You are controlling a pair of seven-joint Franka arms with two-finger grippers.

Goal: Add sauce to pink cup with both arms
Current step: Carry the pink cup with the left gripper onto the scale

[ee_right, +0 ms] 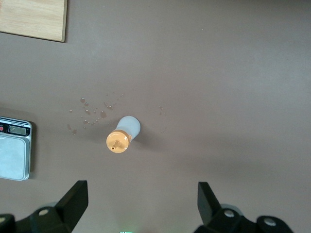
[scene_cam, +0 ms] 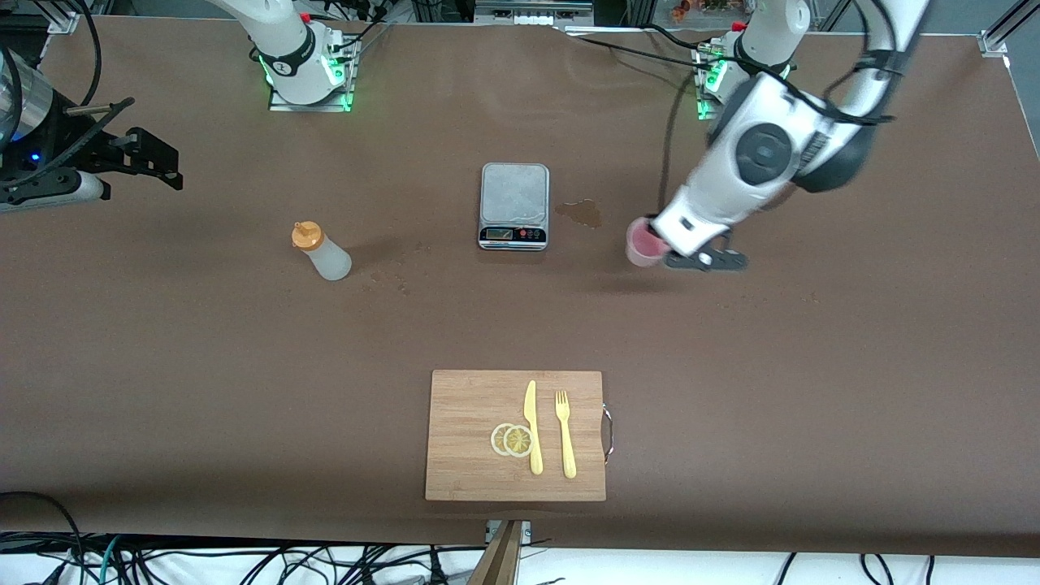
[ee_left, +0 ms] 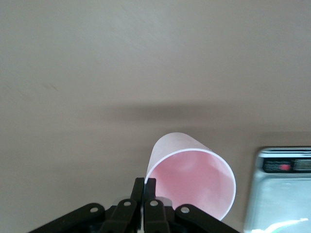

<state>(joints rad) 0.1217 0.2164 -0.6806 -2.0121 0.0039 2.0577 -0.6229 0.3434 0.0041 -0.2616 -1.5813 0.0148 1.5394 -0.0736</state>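
The pink cup (scene_cam: 642,245) hangs tilted in my left gripper (scene_cam: 655,236), beside the scale toward the left arm's end of the table. In the left wrist view the gripper (ee_left: 145,187) is shut on the wall of the cup (ee_left: 194,179) at its rim, one finger inside and one outside. The cup looks empty. The sauce bottle (scene_cam: 322,253) with its orange cap stands on the table toward the right arm's end. My right gripper (scene_cam: 150,158) is up in the air at that end, open and holding nothing; in its wrist view the bottle (ee_right: 121,137) shows below the gripper (ee_right: 141,191).
A grey scale (scene_cam: 513,205) sits mid-table between bottle and cup, with a wet stain (scene_cam: 581,213) beside it and drops (scene_cam: 394,276) near the bottle. Nearer the front camera lies a wooden board (scene_cam: 463,431) with a knife, a fork and lemon slices.
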